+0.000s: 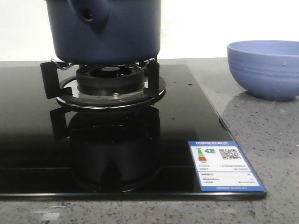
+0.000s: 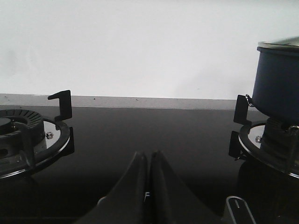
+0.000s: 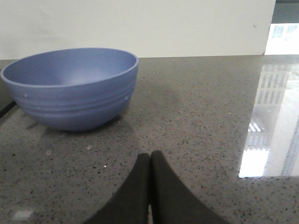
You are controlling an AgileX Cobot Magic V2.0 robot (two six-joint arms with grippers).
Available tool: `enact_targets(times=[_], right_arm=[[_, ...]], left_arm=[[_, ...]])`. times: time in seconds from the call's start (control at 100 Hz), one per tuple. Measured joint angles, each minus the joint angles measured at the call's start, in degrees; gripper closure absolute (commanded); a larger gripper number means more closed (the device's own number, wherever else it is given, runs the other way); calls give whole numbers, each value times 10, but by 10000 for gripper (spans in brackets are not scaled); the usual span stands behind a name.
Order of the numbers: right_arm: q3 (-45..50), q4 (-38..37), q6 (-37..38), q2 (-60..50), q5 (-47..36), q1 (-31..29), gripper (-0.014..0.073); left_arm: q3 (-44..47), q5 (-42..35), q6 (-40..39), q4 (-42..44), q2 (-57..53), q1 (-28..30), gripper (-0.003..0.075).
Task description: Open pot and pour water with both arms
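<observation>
The dark navy pot stands on the burner grate of the black glass hob, its side stub with a round hole facing the front camera; its top is cut off in the front view. In the left wrist view the pot shows at the edge with a pale rim on top. My left gripper is shut with nothing in it, low over the hob between two burners. My right gripper is shut and empty over the grey counter, a little short of the periwinkle bowl. Neither gripper appears in the front view.
The periwinkle ribbed bowl sits on the speckled counter to the right of the hob. A second, bare burner lies left of my left gripper. A blue-and-white energy label is stuck at the hob's front right corner. A white wall runs behind.
</observation>
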Motion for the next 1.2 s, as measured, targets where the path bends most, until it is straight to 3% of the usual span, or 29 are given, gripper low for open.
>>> enact_targets(times=[1.201], right_arm=[[0, 1, 0, 0, -34, 0, 657]], left_arm=[[0, -18, 0, -4, 0, 0, 741]])
